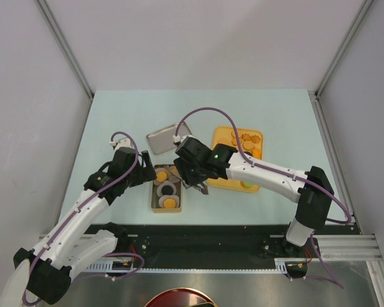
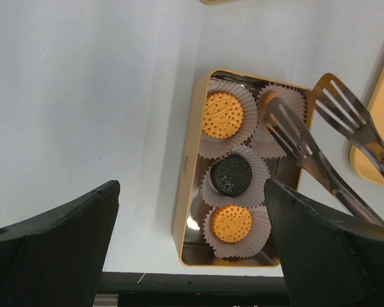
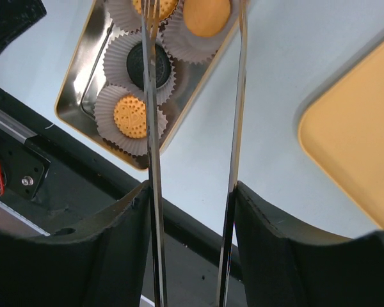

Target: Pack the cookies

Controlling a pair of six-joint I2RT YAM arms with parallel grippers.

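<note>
My right tool [image 3: 192, 187] pinches the tongs [image 2: 294, 137], blades sprung apart above the tin [image 2: 182, 192] by the near edge of the worktop [image 1: 115, 128], where four cookies [image 2: 223, 115] sit in paper cups [image 2: 208, 147]. If that pinch slackens, the tongs could twist and snag a cup. My left tool [image 2: 191, 185], spread wide beside the tin, could nudge it.

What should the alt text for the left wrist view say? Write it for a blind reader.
A gold rectangular tin on a pale table holds cookies in white paper cups: two orange, one black, and a fourth partly hidden behind open metal tongs reaching in from the right. The left gripper's dark fingers stand wide open in the foreground.
</note>
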